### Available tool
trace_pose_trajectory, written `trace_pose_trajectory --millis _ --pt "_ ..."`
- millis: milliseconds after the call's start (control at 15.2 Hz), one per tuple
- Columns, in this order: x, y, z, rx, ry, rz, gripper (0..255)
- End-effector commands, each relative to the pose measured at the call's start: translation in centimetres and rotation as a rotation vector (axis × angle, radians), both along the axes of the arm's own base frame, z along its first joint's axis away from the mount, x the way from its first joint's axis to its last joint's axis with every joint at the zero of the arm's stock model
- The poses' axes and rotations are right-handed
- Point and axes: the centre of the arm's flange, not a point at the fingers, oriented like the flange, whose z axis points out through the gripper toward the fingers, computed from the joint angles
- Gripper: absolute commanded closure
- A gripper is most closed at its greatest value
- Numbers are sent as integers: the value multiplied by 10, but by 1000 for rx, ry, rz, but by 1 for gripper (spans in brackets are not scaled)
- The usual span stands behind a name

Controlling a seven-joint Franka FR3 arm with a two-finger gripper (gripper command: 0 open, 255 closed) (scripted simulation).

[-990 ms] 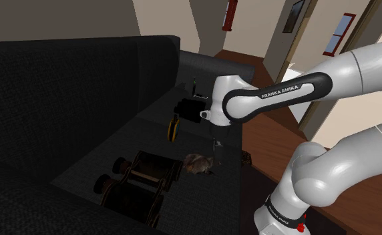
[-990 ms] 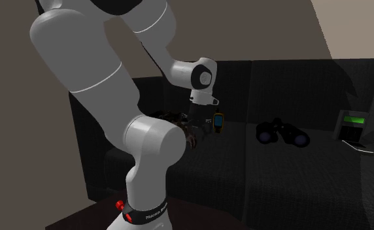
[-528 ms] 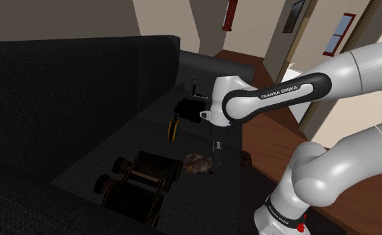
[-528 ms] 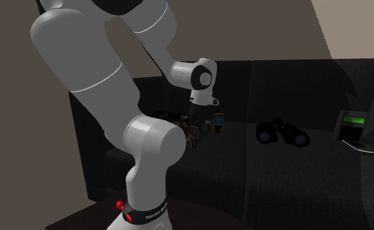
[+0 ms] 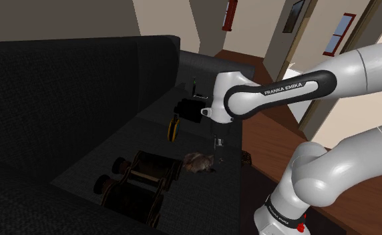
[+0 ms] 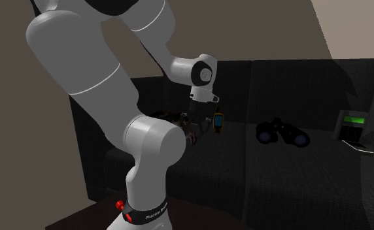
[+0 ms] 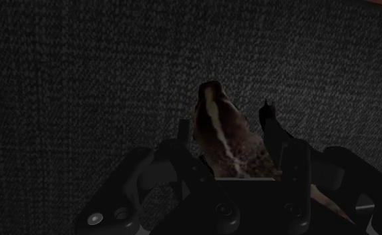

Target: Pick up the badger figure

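The badger figure (image 7: 226, 140), brown with a pale stripe down its head, sits clasped between the two black fingers of my gripper (image 7: 224, 120). In the shoulder view the badger figure (image 5: 198, 162) is just above the dark sofa seat (image 5: 116, 150), near its front edge, with the black gripper (image 5: 213, 155) coming down on it from the white wrist. In the second exterior view the badger figure (image 6: 192, 136) shows under the gripper (image 6: 193, 127), partly hidden behind the arm's elbow.
Black binoculars (image 5: 136, 180) lie close beside the badger on the seat. A yellow-edged handheld device (image 5: 173, 128) and a dark object (image 5: 189, 107) lie further along. A black box with a green screen (image 6: 352, 124) stands at the sofa's far end. Wooden floor (image 5: 270, 140) runs beyond the seat edge.
The wrist has risen a little, and the badger seems to have come up slightly with it. The other objects have not moved.
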Motion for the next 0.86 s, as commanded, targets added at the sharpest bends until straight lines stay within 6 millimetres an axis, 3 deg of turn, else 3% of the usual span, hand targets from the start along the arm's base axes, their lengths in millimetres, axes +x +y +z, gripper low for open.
trace_pose_trajectory --millis 0,660,792 --pt "1 1 11 1 -1 0 255" --pt "1 1 64 1 -1 0 255" --pt "1 1 65 1 -1 0 255"
